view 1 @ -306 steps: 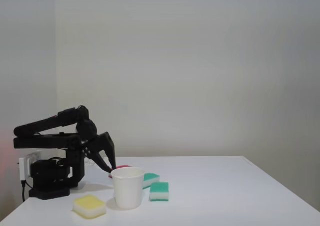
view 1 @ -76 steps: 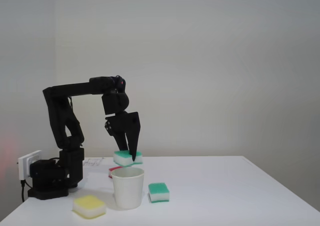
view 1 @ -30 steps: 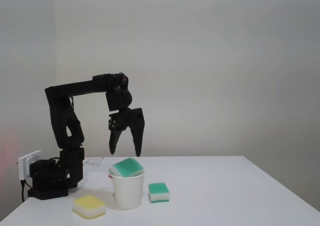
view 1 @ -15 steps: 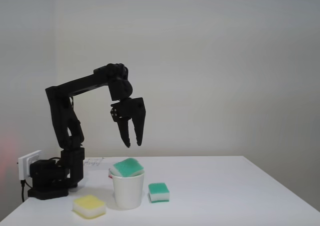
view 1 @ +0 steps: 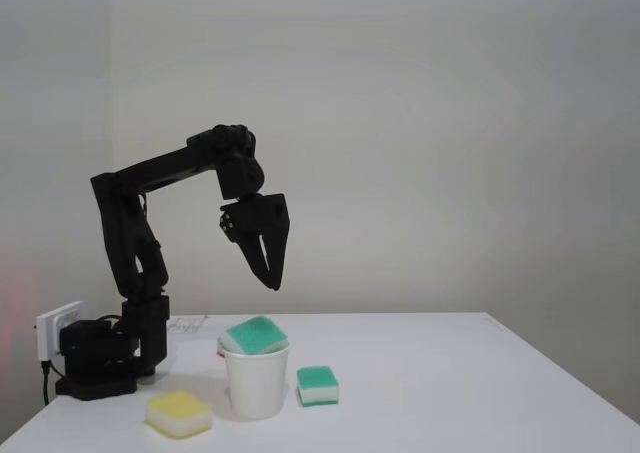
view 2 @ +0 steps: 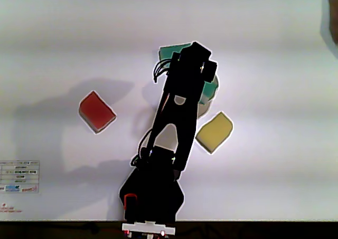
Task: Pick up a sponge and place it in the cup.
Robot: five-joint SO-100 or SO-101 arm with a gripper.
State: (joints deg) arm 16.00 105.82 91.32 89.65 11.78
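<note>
In the fixed view, nearest the camera on the white table [view 1: 450, 393] lies a yellow sponge [view 1: 179, 413], at the left front. Just right of it and a little farther back stands the cup [view 1: 257, 385], plain white and tapered. The sponge [view 1: 256, 335] sits in the cup's mouth, green face up and tilted, resting on the rim and sticking out above it rather than sunk inside. Right of the cup, near but apart from it, a second green-and-white sponge [view 1: 318, 385] lies flat on the table. Behind the cup a sliver of red [view 1: 221, 350] peeks out at its left; it is too little to name from this side, though the other view shows a red sponge [view 2: 97, 111] lying alone, well apart from the rest.

Farther back at the left, the black arm's base [view 1: 96, 358] stands by a white power block [view 1: 55, 330]. The arm rises and reaches right, and the gripper [view 1: 270, 281] hangs in the air well above the cup, pointing down, its fingers drawn together to one tip with nothing between them.

In the other view the arm [view 2: 174, 128] covers most of the cup; the sponge [view 2: 211, 88] shows as a green edge at the arm's right, the yellow sponge [view 2: 214, 132] lies below it, and a label sheet [view 2: 20, 176] lies at the lower left.
</note>
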